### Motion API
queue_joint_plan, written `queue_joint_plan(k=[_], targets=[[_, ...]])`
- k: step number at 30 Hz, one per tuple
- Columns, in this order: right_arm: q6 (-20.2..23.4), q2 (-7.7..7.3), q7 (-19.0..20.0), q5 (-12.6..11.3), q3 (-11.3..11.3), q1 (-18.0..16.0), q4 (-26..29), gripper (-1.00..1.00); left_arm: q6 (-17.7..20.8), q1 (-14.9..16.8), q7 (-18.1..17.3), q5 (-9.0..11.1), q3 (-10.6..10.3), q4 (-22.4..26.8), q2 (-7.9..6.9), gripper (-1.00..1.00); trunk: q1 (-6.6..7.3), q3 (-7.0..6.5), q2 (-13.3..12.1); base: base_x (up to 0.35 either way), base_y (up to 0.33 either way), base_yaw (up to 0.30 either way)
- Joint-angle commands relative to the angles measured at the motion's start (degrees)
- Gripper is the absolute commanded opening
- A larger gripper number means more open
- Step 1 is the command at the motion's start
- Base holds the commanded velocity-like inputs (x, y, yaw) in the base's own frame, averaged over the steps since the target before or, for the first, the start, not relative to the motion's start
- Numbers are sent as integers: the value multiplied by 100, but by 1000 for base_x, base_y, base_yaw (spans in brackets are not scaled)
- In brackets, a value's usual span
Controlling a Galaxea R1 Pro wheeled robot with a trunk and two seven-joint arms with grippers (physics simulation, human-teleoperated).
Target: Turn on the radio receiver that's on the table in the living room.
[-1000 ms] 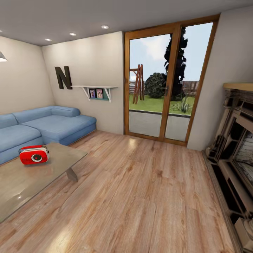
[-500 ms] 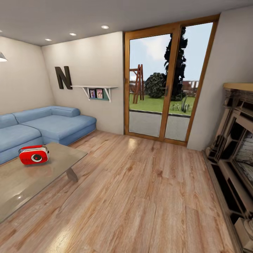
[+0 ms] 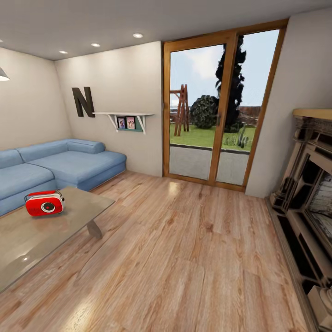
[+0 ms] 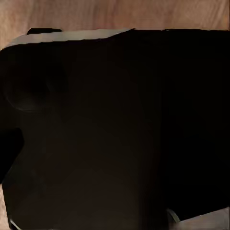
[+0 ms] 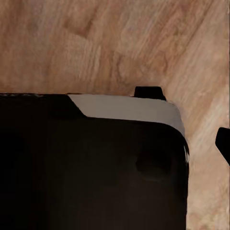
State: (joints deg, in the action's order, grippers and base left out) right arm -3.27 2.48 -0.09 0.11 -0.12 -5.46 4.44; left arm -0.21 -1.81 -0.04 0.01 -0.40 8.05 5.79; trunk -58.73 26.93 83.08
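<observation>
Radio receiver (image 3: 44, 203): red, rounded, with a dark round dial on its face and a thin handle on top; it stands upright at the left edge of the head view, below mid-height.
Desk (image 3: 27, 240): low, with a glossy grey-beige top, in the lower left of the head view; the radio receiver sits on its far part, close to the edge nearest the sofa.
Sofa (image 3: 64, 166): blue, L-shaped, behind the desk along the left wall.
Letter N (image 3: 83, 102): large, dark, on the beige wall in the upper left, above the sofa.
Wall shelf (image 3: 123, 115): white, just right of the letter, with small framed pictures under it.
Glass door (image 3: 216, 110): wood-framed, at upper centre, with grass and dark trees beyond.
Fireplace (image 3: 306, 193): carved surround along the right edge.
Floor (image 3: 184, 258): light wood planks across the centre and bottom of the head view.
Wrist views: each shows a dark body with a pale edge over wood planks.
Left hand: cannot tell whether wide or narrow.
Right hand: cannot tell either.
</observation>
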Motion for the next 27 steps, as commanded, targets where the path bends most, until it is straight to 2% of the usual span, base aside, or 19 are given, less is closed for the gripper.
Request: queue_joint_plan(k=[1,6,8,10,12,15,19,23,27], targets=[[-14,-33,0,-4,1,4,164,100,8,5,5,-2,2,351,-9,100,0,0,0,0,0,0],[-19,-414,-18,-3,-34,-83,1259,100,81,7,110,10,35,1424,-111,100,0,0,0,0,0,0],[20,-466,-108,-2,-38,-142,1664,100,244,11,248,16,68,1793,-133,100,0,0,0,0,0,0],[195,-488,-240,2,-40,-243,1985,100,588,25,400,32,130,2179,-142,100,0,0,0,0,0,0],[408,-495,-303,5,-39,-407,2129,100,839,53,460,98,188,2473,-147,100,0,0,0,0,0,0],[750,-501,-343,13,-34,-789,2244,100,1172,135,510,383,254,2922,-156,100,0,0,0,0,0,0],[843,-502,-357,15,-22,-1135,2281,100,1297,290,536,663,343,3115,-180,100,0,0,0,0,0,0],[824,-503,-327,5,5,-1194,2246,100,960,318,526,701,561,3082,-190,100,0,0,0,0,0,0],[815,-503,-311,10,38,-1201,2225,100,673,320,525,689,603,2861,-266,100,0,0,0,3,0,0]])
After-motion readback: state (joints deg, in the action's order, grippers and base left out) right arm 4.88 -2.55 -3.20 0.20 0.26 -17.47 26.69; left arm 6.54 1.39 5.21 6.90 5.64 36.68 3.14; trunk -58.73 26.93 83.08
